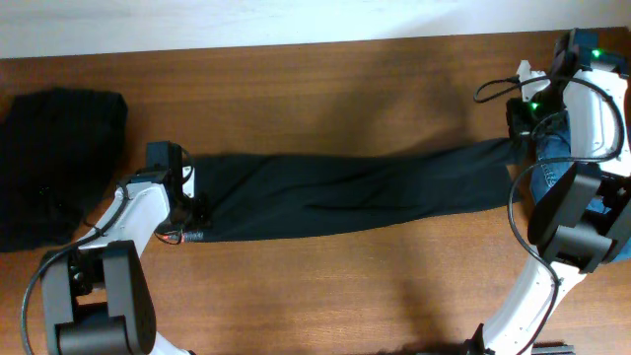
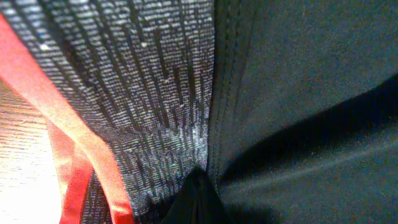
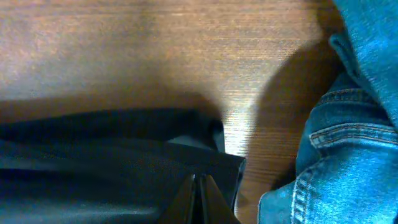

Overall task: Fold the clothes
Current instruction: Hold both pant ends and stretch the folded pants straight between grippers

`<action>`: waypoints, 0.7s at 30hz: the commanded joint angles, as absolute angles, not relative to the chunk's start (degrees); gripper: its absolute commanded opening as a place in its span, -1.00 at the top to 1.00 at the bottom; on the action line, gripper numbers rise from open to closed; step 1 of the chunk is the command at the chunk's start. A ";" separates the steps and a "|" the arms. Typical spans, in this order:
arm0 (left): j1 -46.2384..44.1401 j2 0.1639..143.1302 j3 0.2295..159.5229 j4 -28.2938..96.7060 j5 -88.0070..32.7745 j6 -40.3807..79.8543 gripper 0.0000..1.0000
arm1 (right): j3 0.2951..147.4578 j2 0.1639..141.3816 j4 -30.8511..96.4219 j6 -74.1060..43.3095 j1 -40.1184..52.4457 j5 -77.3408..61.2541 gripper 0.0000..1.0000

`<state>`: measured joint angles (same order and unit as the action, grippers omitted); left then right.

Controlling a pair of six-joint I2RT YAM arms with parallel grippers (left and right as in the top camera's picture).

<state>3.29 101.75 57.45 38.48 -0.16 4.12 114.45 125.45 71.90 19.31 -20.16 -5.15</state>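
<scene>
**Trousers stretched full length, cross folds not yet made**

The long black trousers of thin soft fabric (image 1: 345, 197) are stretched across the brown wooden bench (image 1: 296, 89), running from the left arm (image 1: 138, 202) to the right arm (image 1: 582, 108). They are forming one narrow band, so the legs seem to be lying one on the other. That lengthwise fold looks done. Folding end toward end is what appears to be left.

The left arm is reaching low over the bench to the waist end. Its jaws are closed, apparently pinching fabric where the grey knitted waistband (image 2: 143, 93) with its bright red edge stripe (image 2: 62, 124) is meeting the black cloth. The right arm is reaching to the far ankle end. Its jaws are pressed together over the black hem, just beside the blue denim garment (image 3: 348, 124).

A separate crumpled black cloth pile (image 1: 54, 168) is sitting at the left edge, apart from the trousers.
</scene>
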 commanded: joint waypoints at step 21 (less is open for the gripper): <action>4.69 105.75 56.77 34.54 3.92 2.98 0.99 | 100.82 127.39 63.53 17.50 -24.84 -3.99 0.37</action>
<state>3.84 101.97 57.49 35.64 1.02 3.90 101.16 126.82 63.96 17.52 -24.69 -5.10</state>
